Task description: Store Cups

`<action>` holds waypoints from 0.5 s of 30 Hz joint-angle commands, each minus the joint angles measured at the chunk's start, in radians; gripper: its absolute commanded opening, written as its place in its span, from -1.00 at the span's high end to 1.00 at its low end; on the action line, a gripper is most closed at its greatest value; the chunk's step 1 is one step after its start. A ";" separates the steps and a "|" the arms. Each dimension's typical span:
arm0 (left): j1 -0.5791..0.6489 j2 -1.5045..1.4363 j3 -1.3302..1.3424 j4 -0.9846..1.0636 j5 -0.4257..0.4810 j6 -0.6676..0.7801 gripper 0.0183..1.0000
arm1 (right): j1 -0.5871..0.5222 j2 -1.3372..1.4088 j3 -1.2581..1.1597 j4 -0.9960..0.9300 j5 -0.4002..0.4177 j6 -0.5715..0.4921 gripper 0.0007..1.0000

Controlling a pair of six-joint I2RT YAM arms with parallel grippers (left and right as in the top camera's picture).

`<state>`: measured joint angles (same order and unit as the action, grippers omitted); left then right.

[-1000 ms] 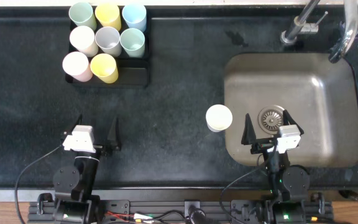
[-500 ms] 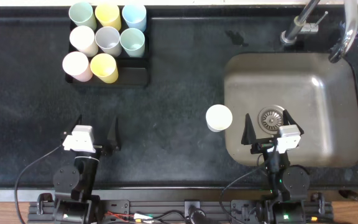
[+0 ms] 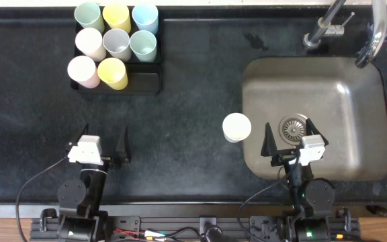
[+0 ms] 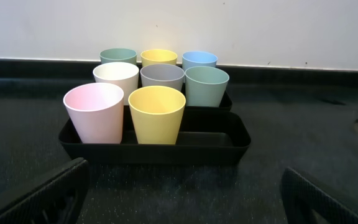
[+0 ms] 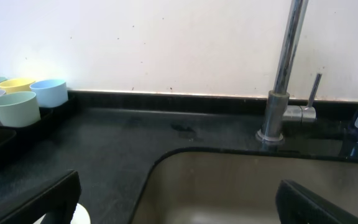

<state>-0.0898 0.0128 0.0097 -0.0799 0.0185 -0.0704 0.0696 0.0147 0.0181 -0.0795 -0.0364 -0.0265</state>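
Change: none, arms stayed idle | left hand (image 3: 105, 138) open | right hand (image 3: 289, 134) open | cup (image 3: 236, 127) stood unstored beside sink (image 3: 345, 107); tray (image 3: 146, 82) slot free

**Sink (image 3: 355, 81) and tap (image 3: 324, 27) on a dark worktop (image 3: 193, 87)**

The steel sink is set into the right side of the speckled black worktop, with a round drain (image 3: 293, 126) in its floor. The chrome tap stands behind it, before a pale wall (image 5: 166, 43).
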 commanded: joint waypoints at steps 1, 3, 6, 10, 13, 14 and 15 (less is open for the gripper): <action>0.005 -0.010 -0.002 -0.005 -0.012 0.022 -1.00 | -0.005 -0.011 -0.013 0.005 0.004 -0.003 -0.99; 0.005 -0.010 -0.002 -0.005 -0.012 0.022 -1.00 | -0.005 -0.011 -0.013 0.005 0.004 -0.003 -0.99; 0.005 -0.010 -0.002 -0.005 -0.012 0.022 -1.00 | -0.005 -0.011 -0.013 0.005 0.004 -0.003 -1.00; 0.005 -0.010 -0.002 -0.005 -0.012 0.022 -1.00 | -0.005 -0.011 -0.013 0.007 0.026 -0.010 -0.99; 0.005 -0.010 -0.002 -0.005 -0.012 0.022 -1.00 | -0.006 -0.010 -0.013 0.008 0.112 -0.023 -0.99; 0.005 -0.010 -0.002 -0.005 -0.012 0.022 -1.00 | -0.006 -0.010 -0.013 0.007 0.108 -0.023 -0.99; 0.005 -0.010 -0.002 -0.005 -0.012 0.022 -1.00 | -0.006 -0.010 -0.013 0.007 0.107 -0.023 -1.00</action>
<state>-0.0898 0.0128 0.0097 -0.0795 0.0185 -0.0704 0.0662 0.0147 0.0181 -0.0792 0.0257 -0.0376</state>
